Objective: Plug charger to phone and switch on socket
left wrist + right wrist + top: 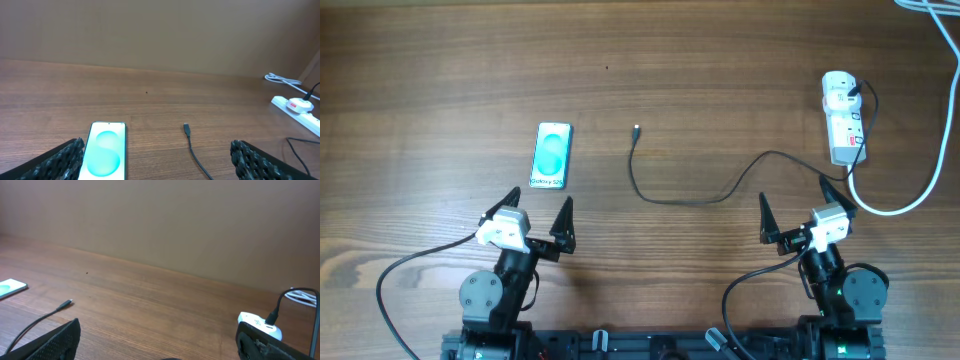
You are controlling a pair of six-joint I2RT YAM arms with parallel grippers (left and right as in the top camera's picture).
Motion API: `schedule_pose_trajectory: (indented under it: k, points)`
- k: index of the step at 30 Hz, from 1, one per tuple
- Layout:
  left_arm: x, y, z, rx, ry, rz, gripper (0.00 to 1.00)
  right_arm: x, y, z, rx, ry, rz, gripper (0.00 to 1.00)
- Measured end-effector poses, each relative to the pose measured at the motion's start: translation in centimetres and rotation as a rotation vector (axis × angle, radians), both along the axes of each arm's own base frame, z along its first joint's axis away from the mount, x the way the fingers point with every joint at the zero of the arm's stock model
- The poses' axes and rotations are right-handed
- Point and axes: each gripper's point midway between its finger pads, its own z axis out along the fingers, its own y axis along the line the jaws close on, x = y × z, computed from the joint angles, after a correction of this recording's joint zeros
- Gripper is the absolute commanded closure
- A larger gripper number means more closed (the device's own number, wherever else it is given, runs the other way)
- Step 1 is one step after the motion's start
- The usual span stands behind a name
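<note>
The phone (551, 155) lies flat left of centre, its teal screen up and its label end toward me; the left wrist view shows the phone (105, 157) just inside the left finger. The charger (670, 200) is a thin black cable curving from its silvery plug tip (636, 129) across to the socket (843, 118), a white strip at the far right. My left gripper (538, 203) stands open just short of the phone. My right gripper (795, 192) is open too, below the socket, holding nothing. The plug tip (186, 128) lies right of the phone.
The socket's white lead (920, 190) loops along the right table edge and runs off the top right corner. A plain brown wall (160, 225) stands behind the table. The arms' own black cables (400, 270) trail along the front edge.
</note>
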Motion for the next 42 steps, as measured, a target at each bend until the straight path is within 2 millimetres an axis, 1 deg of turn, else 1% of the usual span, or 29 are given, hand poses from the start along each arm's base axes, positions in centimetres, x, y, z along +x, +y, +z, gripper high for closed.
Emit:
schedule_pose_trajectory:
  k: [6,16,21,24,28,31,36,42]
  points:
    - [0.0,0.0,0.0,0.000,0.000,0.000,0.00,-0.1,0.2,0.3,-0.001,-0.014,0.014,0.00]
    - [0.0,0.0,0.0,0.000,-0.001,0.000,0.00,-0.2,0.7,0.4,0.000,0.003,0.042,0.00]
    - [0.0,0.0,0.1,0.000,-0.003,0.000,0.00,-0.1,0.7,2.0,0.001,0.023,0.043,0.00]
    - [0.0,0.0,0.1,0.000,-0.003,0.000,0.00,0.2,0.7,3.2,0.001,0.031,0.043,0.00]
    - [0.0,0.0,0.1,0.000,-0.003,0.000,0.00,0.7,0.8,4.4,0.002,0.050,0.049,0.00]
    - [0.0,0.0,0.1,0.000,-0.003,0.000,0.00,1.0,1.0,4.5,0.003,0.068,0.064,0.00]
    - [0.0,0.0,0.1,0.000,-0.003,0.000,0.00,0.9,1.5,4.4,0.004,0.075,0.090,0.00]
    - [0.0,0.0,0.0,0.000,0.000,0.000,0.00,0.8,1.5,4.9,0.003,0.066,0.095,0.00]
